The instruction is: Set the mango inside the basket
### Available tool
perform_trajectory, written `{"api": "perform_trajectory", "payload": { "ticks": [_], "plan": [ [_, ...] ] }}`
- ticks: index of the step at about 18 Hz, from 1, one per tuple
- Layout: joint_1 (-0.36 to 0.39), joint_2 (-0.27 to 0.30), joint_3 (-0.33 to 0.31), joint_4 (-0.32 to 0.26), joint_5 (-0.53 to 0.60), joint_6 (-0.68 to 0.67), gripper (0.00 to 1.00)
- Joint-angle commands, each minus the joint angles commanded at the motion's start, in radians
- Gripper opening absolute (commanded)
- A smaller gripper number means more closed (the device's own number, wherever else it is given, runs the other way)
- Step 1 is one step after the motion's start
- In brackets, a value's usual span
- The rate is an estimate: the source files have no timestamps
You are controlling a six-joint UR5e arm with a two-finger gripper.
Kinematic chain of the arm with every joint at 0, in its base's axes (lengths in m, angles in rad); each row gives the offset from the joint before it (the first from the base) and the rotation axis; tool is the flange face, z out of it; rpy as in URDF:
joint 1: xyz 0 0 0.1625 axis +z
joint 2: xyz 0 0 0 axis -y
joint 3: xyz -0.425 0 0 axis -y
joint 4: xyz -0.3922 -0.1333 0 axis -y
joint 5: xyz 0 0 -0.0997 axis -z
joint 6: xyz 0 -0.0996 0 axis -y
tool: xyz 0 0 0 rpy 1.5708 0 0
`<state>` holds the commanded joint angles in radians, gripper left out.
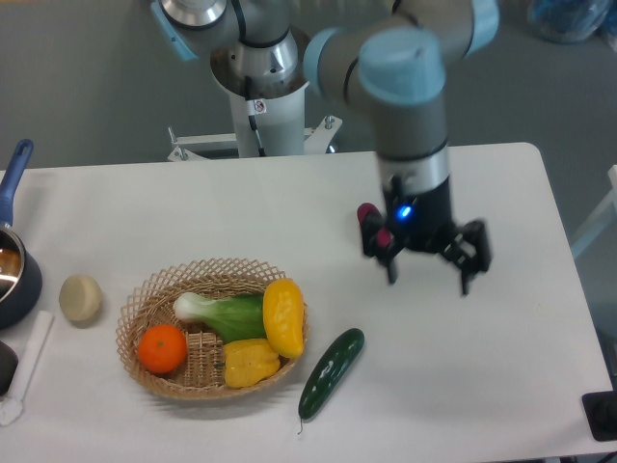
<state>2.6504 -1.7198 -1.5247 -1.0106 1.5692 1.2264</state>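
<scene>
One mango (282, 316) lies against the right rim of the basket (154, 289), while the blurred gripper (427, 273) apparently spreads its fingers wide, empty, above the counter's right half.

Mango (282, 316) in basket (154, 289); open, empty end effector (428, 273) well apart.

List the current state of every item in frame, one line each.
mango: in the basket, released, leaning on the right rim
basket: holds four items
orange: in basket, left side
bell pepper: in basket, front
bok choy: lying in basket
cucumber: on table, outside basket
end effector: open, empty, above the table
red vegetable: on table, partly hidden
</scene>
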Motion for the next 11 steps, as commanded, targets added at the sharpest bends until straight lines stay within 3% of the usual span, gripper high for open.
{"api": "perform_trajectory", "payload": {
  "ticks": [5, 8, 11],
  "plan": [
    [0.135, 0.115, -0.031, -0.127, -0.003, 0.215, 1.00],
    [0.190, 0.158, -0.064, -0.137, -0.020, 0.369, 1.00],
    [0.198, 0.169, -0.068, -0.137, -0.023, 0.397, 1.00]
  ]
}}
